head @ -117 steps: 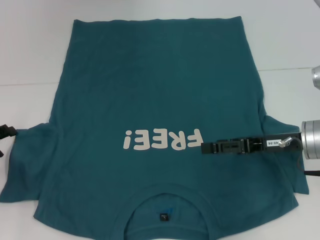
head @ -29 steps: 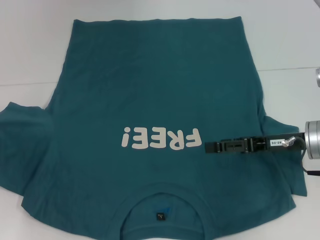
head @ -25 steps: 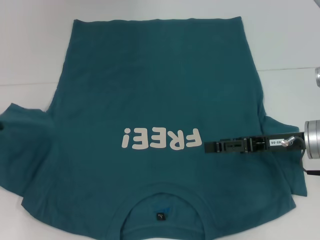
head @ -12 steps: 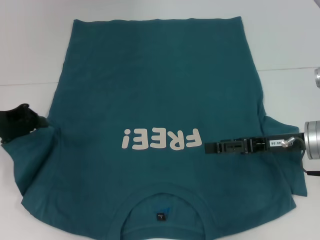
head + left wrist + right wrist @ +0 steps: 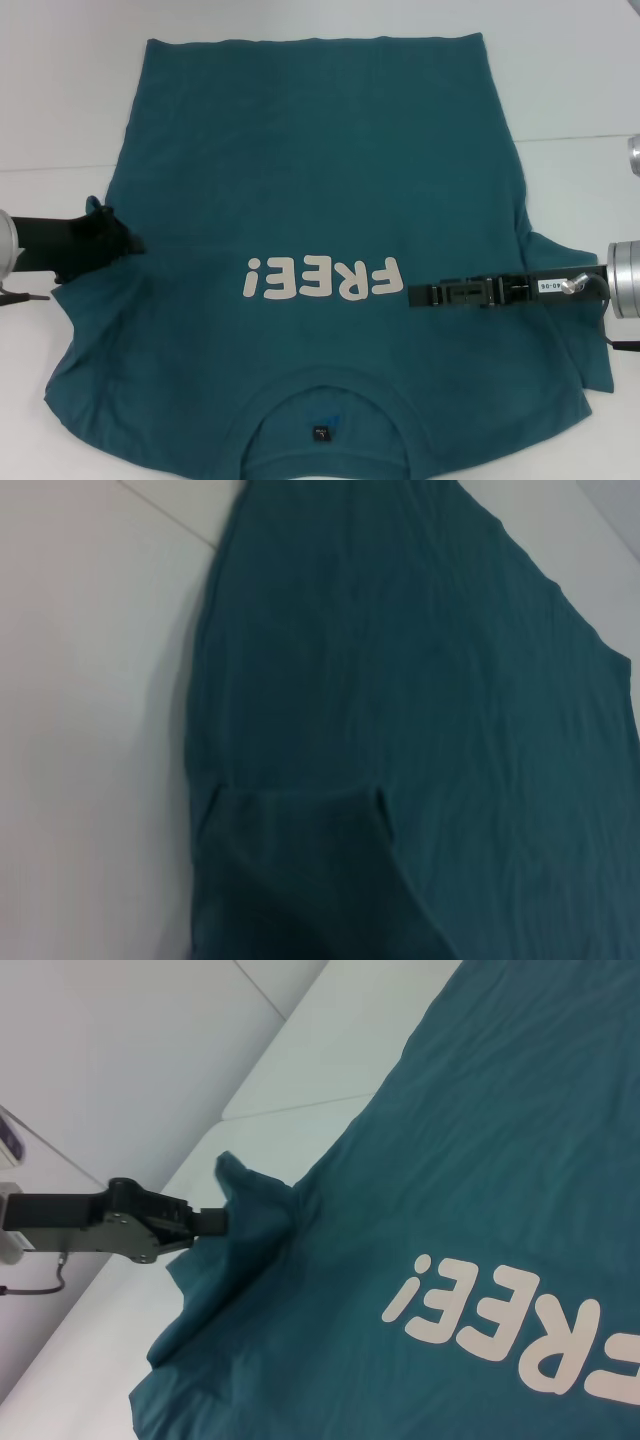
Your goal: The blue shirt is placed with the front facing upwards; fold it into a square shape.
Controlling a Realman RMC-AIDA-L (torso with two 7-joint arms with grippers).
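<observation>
Across the white desk the blue shirt lies spread front up, white "FREE!" print showing, collar at the near edge and hem at the far edge. Over on the shirt's left side, the left tool comes in from the desk edge, low and level, and it is pinched tight on the left sleeve. That sleeve is lifted off the desk and pulled inward over the body of the shirt, so the cloth bunches and peaks right at the tool's tip; the right wrist view shows it plainly, fabric rising to a point at the black fingers and draping down and away beneath them. From the left wrist camera, only a folded flap of sleeve cloth lies below the tool, with the shirt's long side edge running off beyond it against bare desk.

On the other side, the right tool stretches flat across the shirt's right chest, its tip just beside the "F" of the print, held clear above the cloth. Its fingers are wide open, holding nothing. Behind it, toward the desk edge, the right sleeve lies spread out.
</observation>
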